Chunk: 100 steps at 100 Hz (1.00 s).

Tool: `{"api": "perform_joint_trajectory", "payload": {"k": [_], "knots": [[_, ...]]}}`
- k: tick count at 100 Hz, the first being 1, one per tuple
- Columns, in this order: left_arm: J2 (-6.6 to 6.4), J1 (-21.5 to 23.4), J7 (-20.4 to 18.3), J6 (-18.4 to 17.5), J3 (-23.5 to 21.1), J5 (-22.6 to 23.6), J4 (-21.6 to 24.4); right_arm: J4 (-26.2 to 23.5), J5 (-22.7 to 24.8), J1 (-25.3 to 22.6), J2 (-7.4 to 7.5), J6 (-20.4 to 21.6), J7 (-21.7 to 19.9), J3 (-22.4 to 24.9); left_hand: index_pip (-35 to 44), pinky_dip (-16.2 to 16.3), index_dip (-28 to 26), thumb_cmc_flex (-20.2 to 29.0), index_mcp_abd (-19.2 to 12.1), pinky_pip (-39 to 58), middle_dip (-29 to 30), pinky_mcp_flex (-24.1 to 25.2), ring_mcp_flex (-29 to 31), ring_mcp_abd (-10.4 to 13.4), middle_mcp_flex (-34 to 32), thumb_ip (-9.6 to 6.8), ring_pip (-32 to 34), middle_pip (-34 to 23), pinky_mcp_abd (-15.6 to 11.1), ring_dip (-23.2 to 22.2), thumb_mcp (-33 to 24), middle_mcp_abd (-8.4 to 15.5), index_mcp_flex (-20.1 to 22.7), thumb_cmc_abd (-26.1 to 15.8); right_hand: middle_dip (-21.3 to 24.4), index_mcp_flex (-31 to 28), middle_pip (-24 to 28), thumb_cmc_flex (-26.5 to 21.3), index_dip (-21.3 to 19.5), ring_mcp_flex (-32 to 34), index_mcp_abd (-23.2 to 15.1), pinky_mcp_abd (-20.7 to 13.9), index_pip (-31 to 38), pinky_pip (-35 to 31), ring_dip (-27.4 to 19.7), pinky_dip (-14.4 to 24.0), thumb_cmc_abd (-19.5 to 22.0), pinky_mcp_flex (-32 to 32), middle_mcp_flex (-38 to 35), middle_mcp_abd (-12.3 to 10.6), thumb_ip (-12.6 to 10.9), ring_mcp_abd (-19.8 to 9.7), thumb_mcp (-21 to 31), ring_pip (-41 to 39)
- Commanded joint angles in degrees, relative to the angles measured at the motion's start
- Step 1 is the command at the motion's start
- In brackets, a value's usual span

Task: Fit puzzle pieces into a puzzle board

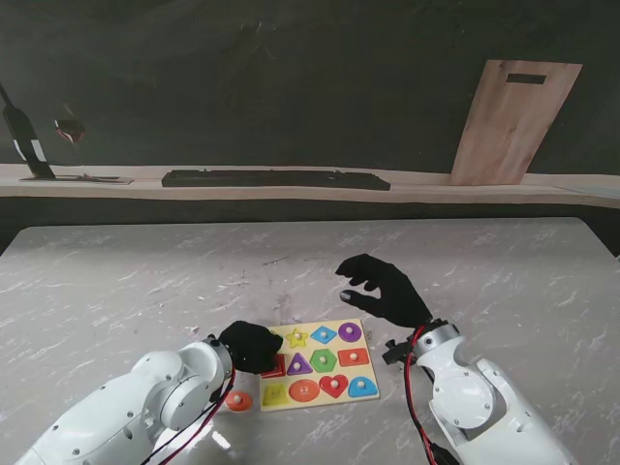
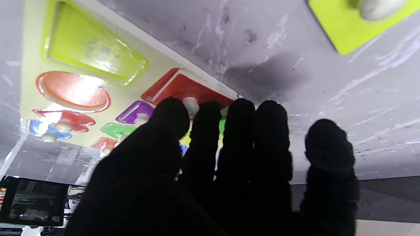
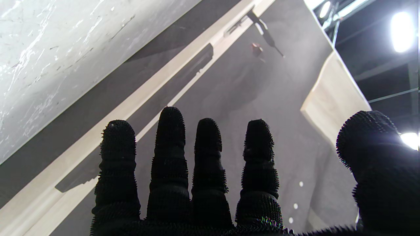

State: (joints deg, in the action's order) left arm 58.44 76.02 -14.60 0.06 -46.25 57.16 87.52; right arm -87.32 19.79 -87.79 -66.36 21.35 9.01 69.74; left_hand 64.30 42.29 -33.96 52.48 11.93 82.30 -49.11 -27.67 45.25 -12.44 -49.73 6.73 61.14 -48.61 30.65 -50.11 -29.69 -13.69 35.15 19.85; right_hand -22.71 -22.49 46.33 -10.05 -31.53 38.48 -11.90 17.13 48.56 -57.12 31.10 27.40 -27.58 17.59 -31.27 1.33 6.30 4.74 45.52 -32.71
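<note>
The puzzle board (image 1: 317, 364) lies near me at the table's middle, with several coloured knobbed pieces seated in it. My left hand (image 1: 250, 346) is curled over the board's left edge, thumb and forefinger part open at the white knob (image 2: 190, 105) of the red piece (image 2: 183, 89), which sits at its slot. In the left wrist view a yellow-green square recess (image 2: 92, 49) and an orange round recess (image 2: 73, 88) look empty. An orange round piece (image 1: 238, 400) lies off the board to its left, and a yellow-green piece (image 2: 347, 26) lies on the table. My right hand (image 1: 383, 289) hovers open beyond the board's far right corner.
A wooden ledge (image 1: 426, 186) runs along the back with a long dark bar (image 1: 276, 179) on it. A wooden cutting board (image 1: 513, 121) leans on the wall at the right. A dark bottle (image 1: 24, 140) stands at the far left.
</note>
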Motion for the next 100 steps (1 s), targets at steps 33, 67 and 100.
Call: {"api": "perform_joint_trajectory", "payload": {"k": [33,67,100], "knots": [[-0.33,-1.3,-0.8,-3.3,1.0,0.1,-1.0,-0.2,0.3,-0.4,-0.16,0.2,0.1,-0.1,1.6,0.8,0.7,-0.1,-3.1,2.3,-0.6,-0.3,1.3,1.0,-1.1,-1.15,1.7,-1.1,-7.6,0.1,-3.9,-0.9,0.7,0.7,-0.4,-0.8,-0.3,1.2,0.4,1.2,-1.8,-0.2,-0.7,-0.8,0.6,0.6,1.0,0.1,-2.0,-0.3,-1.7,-0.2,0.4,-0.5],[-0.31,-1.5,-0.1,-4.2,1.3,0.2,-1.3,-0.2,0.4,-0.4,-0.17,0.1,0.1,-0.1,1.3,0.6,1.5,0.0,-3.2,2.1,-0.7,0.1,0.9,0.9,-0.6,-0.75,1.3,-0.4,-7.9,0.2,-3.9,-0.8,0.7,0.4,-0.4,-0.7,-0.3,1.3,0.4,1.3,-1.8,-0.2,-0.7,-0.8,0.6,0.6,0.9,0.1,-2.0,-0.3,-1.7,-0.2,0.4,-0.5],[-0.31,-1.2,2.1,-2.9,1.3,4.3,-1.4,-0.3,0.4,-0.5,-0.19,0.3,0.3,0.0,-1.0,0.4,3.1,-4.9,-3.8,1.2,0.7,1.3,-0.6,0.5,0.9,2.39,0.1,0.4,-7.8,0.1,3.2,0.2,-0.1,3.8,-0.4,-0.9,-0.2,1.2,0.3,1.4,-1.7,-0.1,-0.6,-0.9,0.6,0.6,1.0,0.2,-2.2,-0.4,-1.7,-0.2,0.4,-0.6]]}}
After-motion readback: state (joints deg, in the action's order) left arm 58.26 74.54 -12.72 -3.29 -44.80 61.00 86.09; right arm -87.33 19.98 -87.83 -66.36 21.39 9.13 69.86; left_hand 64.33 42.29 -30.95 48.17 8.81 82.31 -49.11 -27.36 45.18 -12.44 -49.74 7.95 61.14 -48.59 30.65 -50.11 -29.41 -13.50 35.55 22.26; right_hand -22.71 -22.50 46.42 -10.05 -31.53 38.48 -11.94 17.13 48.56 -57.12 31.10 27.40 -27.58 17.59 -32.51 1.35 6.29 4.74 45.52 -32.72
